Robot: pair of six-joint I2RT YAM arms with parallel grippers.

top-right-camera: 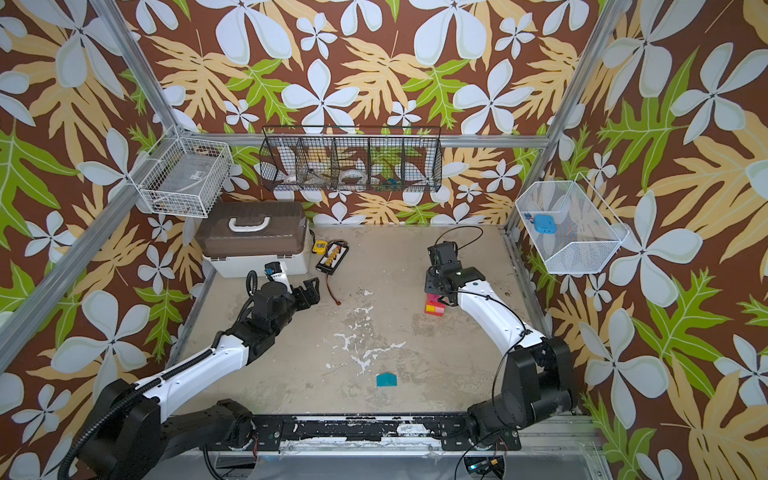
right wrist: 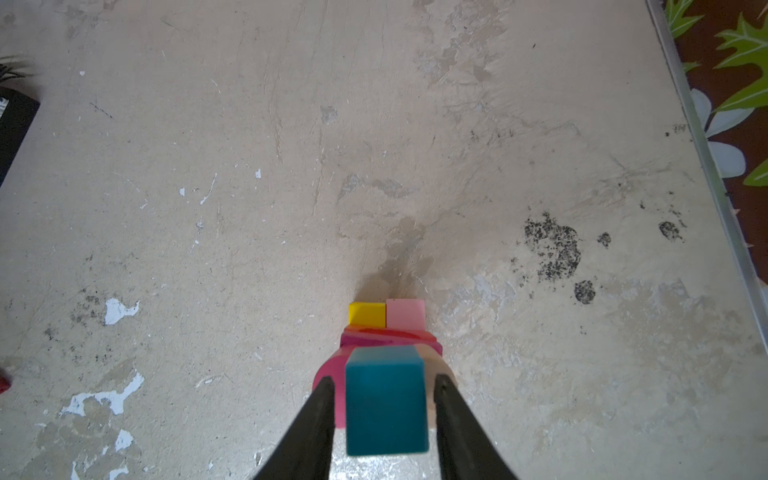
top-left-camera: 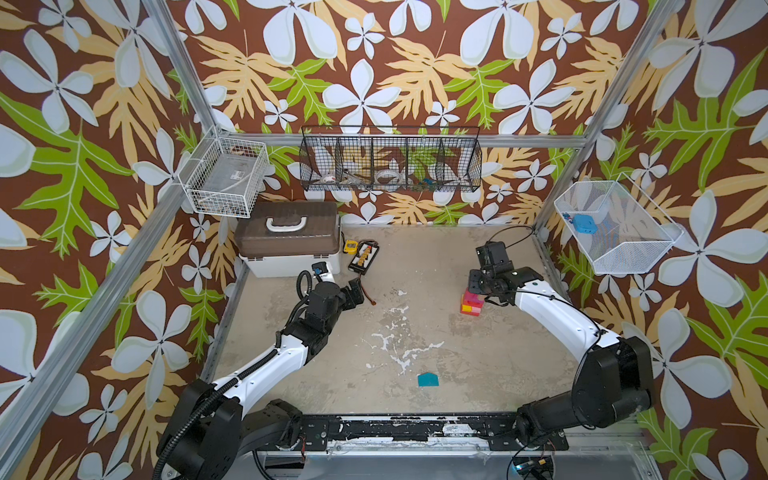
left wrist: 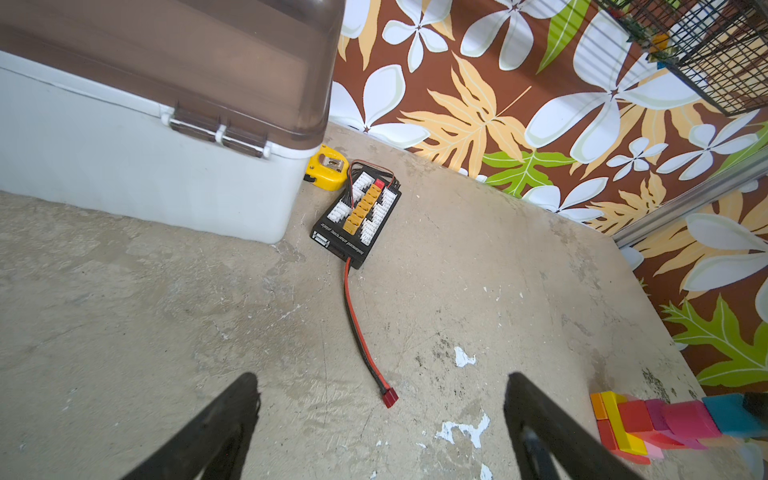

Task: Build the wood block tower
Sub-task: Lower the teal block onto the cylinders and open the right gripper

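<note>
Item: two arms. Left arm (top-left-camera: 266, 365), right arm (top-left-camera: 552, 309): white link shells, black joint housings. Left bore black corrugated conduit (top-left-camera: 216, 392); right, thin black cable (top-left-camera: 515, 227). Left hand (left wrist: 382, 382), right hand (right wrist: 385, 379): black tapered fingers (right wrist: 307, 428). Scuffed black base rail (top-left-camera: 374, 432) sat at 6 o'clock.

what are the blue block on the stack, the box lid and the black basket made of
Blue block: probably painted wood; flat matte colour, square edges.
Box lid: brown-tinted translucent plastic, slightly glossy.
Black basket: thin wire grid, likely coated metal.
</note>
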